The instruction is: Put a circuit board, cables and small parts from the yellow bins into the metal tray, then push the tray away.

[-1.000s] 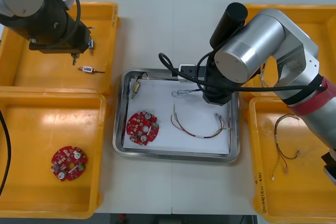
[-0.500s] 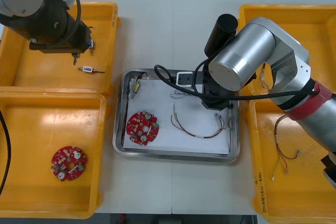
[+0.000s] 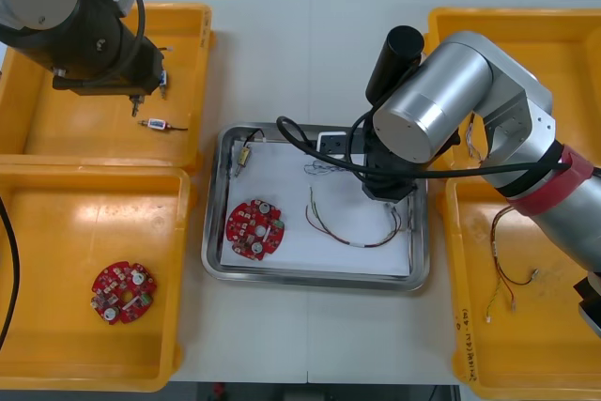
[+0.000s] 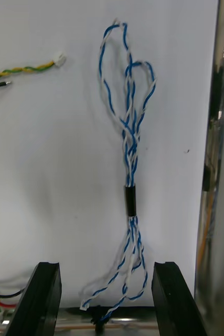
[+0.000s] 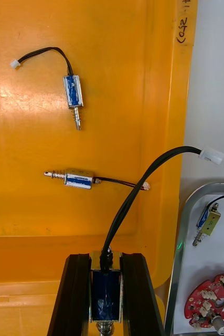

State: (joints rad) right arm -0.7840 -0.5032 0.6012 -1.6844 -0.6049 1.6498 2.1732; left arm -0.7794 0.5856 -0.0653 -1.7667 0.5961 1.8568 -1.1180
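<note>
Centre of the front view, over the metal tray [image 3: 310,278]: right gripper [image 4: 106,268], jaws spread, blue and white cable [image 4: 130,157] flat on the white inside, one end between the fingers, not gripped. Lift straight up, clear of the loops. Upper left, over a yellow bin [image 3: 56,138]: left gripper [image 5: 105,260], pinching a small metal part [image 5: 105,291]. Carry high over the rims and lower beside the circuit board [image 3: 254,228], not onto it.

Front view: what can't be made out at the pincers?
- Right pincer: front view, covered by its own silver arm over the metal tray.
- Left pincer: front view, under its black wrist.
- Small metal part it grips: left wrist view, cut by the edge.
- Blue and white cable: front view, mostly under the silver arm.
</note>
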